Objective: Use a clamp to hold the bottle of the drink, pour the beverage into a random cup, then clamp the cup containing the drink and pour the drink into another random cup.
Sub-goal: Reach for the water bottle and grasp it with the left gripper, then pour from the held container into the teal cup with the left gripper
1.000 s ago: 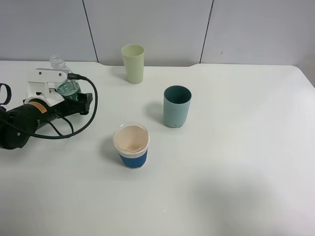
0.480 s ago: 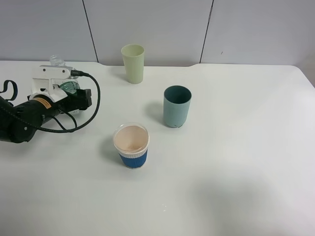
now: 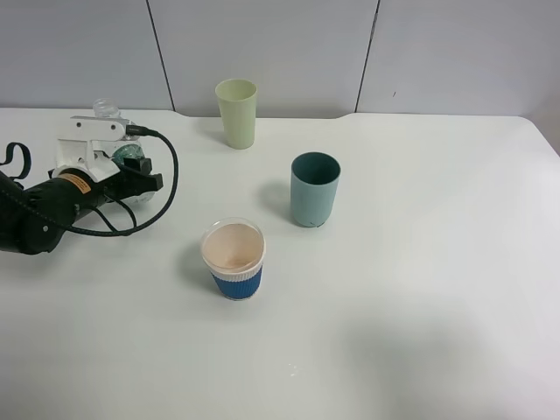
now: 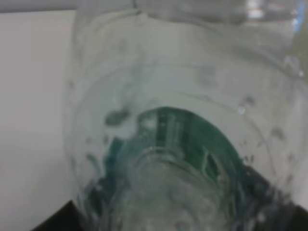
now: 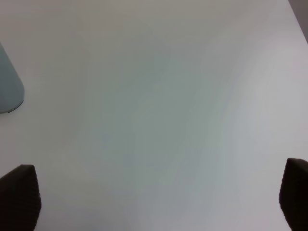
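Note:
A clear plastic bottle [image 3: 128,157] with a green label stands at the table's left, its neck [image 3: 106,108] showing above the wrist's white bracket. My left gripper [image 3: 137,173] is closed around the bottle's lower body. The bottle fills the left wrist view [image 4: 168,134]. A paper cup with a blue sleeve [image 3: 234,258] stands in the middle front. A teal cup [image 3: 314,188] stands to its right and further back. A pale green cup [image 3: 236,113] stands at the back. My right gripper [image 5: 159,202] is open and empty over bare table, out of the high view.
The white table [image 3: 420,289] ends at a grey wall behind. A black cable [image 3: 166,197] loops off the left arm toward the blue-sleeved cup. The teal cup's base [image 5: 7,91] shows at the edge of the right wrist view.
The left gripper has closed around the bottle. The bottle's neck has shifted slightly right. The cups have not moved.

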{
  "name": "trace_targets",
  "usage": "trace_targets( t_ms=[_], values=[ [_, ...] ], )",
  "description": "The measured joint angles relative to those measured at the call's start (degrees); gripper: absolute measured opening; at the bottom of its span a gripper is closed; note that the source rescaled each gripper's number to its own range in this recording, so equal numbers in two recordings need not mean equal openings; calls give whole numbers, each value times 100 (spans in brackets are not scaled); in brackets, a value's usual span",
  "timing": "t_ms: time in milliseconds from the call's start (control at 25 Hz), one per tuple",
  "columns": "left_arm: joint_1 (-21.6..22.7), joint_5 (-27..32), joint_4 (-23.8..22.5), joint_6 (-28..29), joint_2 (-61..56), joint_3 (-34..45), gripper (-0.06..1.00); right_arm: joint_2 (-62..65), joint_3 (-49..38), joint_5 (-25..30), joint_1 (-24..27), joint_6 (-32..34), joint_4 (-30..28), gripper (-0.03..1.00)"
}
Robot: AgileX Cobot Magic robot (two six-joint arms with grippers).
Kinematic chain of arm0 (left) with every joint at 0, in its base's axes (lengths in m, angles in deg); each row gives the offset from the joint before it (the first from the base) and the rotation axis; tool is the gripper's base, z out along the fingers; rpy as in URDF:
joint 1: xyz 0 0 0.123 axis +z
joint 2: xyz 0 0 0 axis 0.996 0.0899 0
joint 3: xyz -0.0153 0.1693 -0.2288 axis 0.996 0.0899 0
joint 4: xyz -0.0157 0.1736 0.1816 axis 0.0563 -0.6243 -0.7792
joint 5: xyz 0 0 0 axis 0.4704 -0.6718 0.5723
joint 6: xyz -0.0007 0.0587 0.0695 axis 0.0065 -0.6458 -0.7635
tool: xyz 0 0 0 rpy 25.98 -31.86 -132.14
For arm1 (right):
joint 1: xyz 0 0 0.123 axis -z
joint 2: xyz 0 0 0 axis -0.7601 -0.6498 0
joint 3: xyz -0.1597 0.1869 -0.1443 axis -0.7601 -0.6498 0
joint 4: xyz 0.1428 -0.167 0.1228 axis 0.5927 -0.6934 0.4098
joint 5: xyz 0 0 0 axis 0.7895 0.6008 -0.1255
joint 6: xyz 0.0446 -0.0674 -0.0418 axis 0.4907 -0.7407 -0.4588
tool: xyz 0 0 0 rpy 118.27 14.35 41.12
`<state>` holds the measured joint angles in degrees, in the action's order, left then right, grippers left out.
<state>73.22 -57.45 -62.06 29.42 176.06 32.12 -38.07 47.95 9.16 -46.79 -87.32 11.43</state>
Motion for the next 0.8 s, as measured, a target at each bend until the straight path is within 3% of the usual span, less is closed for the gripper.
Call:
trace_targets(
  t_ms=[480, 640, 800],
  values=[
    [-8, 1010, 129, -190, -1271, 12, 3, 0, 0, 0, 0, 0, 0, 100],
    [-16, 1567, 489, -597, -1763, 14, 3, 0, 0, 0, 0, 0, 0, 100],
    [-118, 2039, 1154, -1204, -2217, 18, 3, 0, 0, 0, 0, 0, 0, 100]
  ],
)
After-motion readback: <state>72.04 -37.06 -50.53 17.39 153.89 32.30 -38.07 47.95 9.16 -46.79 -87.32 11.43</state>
